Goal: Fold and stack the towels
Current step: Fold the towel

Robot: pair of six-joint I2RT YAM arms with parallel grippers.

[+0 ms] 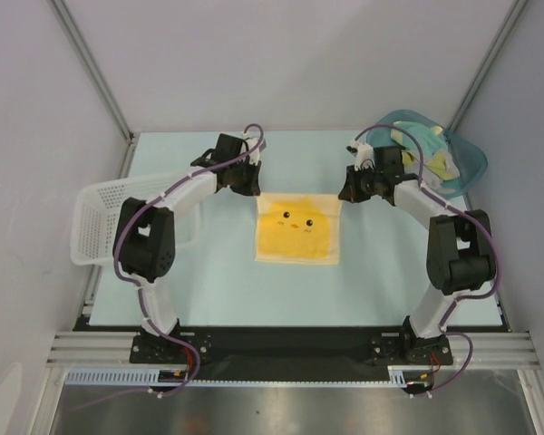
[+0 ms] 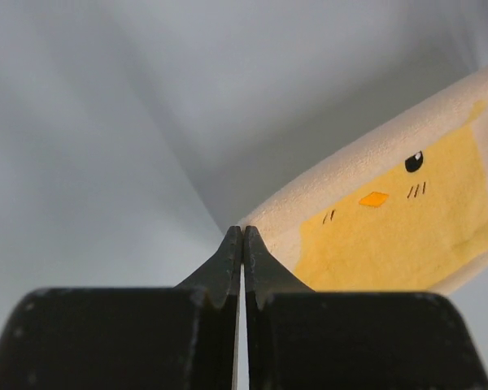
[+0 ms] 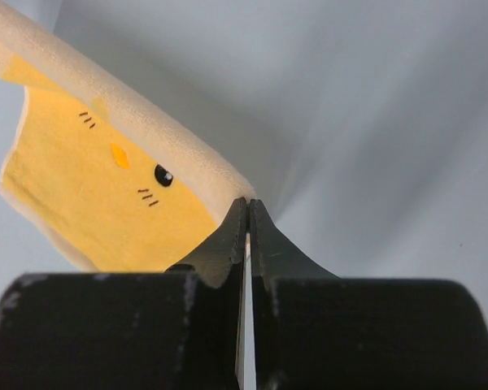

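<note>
Both grippers pinched shut on the chick towel's (image 1: pixel 297 231) far corners.
Left gripper (image 1: pixel 252 188) has the far-left corner and right gripper (image 1: pixel 346 192) the far-right corner, jaws fully together on cloth in both wrist views. The towel lies face up mid-table (image 1: pixel 218 290), and its far edge shows as a cream band running between the two tips. The basket (image 1: pixel 91 227) is at the left edge beside the left arm. The tub (image 1: pixel 471 159) is far right behind the right arm, with other towels (image 1: pixel 435 156) in it. Both stand apart from the chick towel.
</note>
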